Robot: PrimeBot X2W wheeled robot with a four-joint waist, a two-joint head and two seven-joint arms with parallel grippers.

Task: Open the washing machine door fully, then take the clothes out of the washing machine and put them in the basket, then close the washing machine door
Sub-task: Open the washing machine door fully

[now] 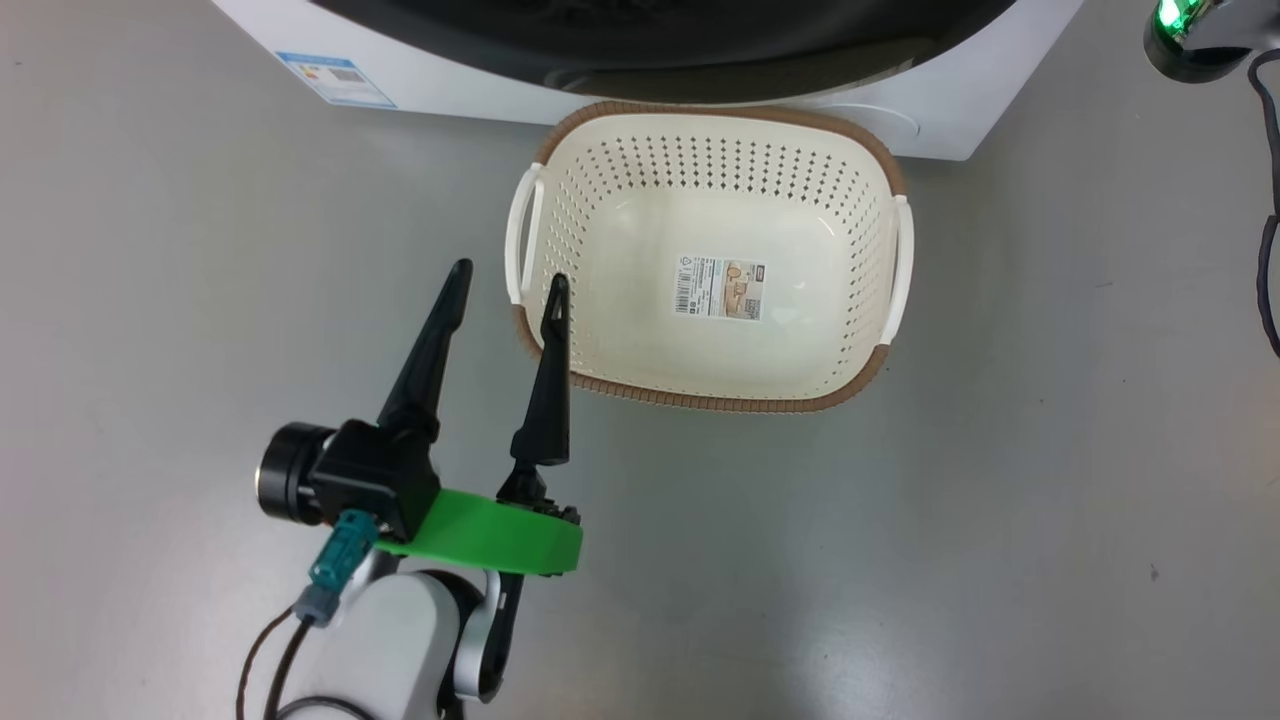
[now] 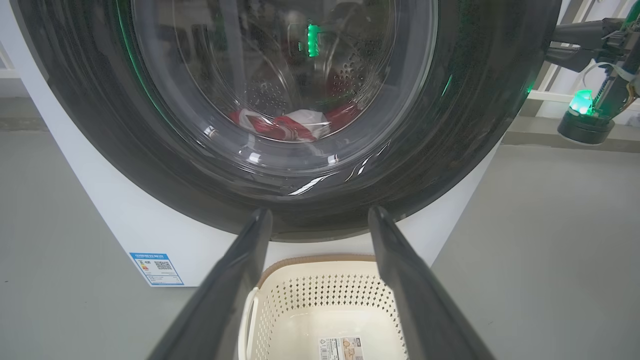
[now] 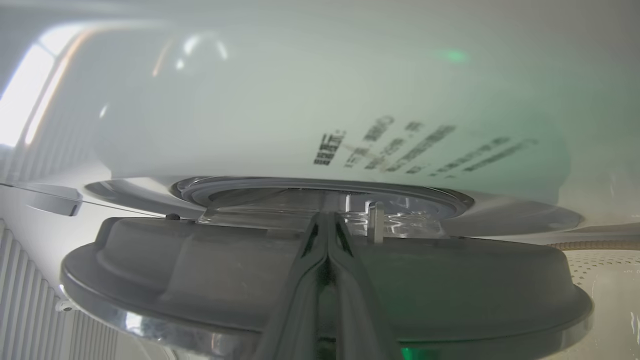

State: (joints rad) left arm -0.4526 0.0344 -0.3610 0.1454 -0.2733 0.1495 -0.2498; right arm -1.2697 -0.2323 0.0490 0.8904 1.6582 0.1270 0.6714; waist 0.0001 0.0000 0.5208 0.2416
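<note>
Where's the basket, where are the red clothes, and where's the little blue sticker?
basket [image 1: 700, 160]: head view, on its holey back wall.
clothes [image 2: 270, 131]: left wrist view, on a red fold.
blue sticker [image 2: 156, 268]: left wrist view, on its middle.

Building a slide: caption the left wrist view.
Open left gripper faces the washing machine door; clothes behind it, basket below.

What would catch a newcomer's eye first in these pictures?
Likely the washing machine door, its glossy black rim and glass bowl looming across the left wrist view, with red and white clothes lying behind the glass. Next, the empty cream basket in the head view, the open left gripper by its left handle. In the right wrist view, the shut right gripper points across the door's grey inner side.
</note>
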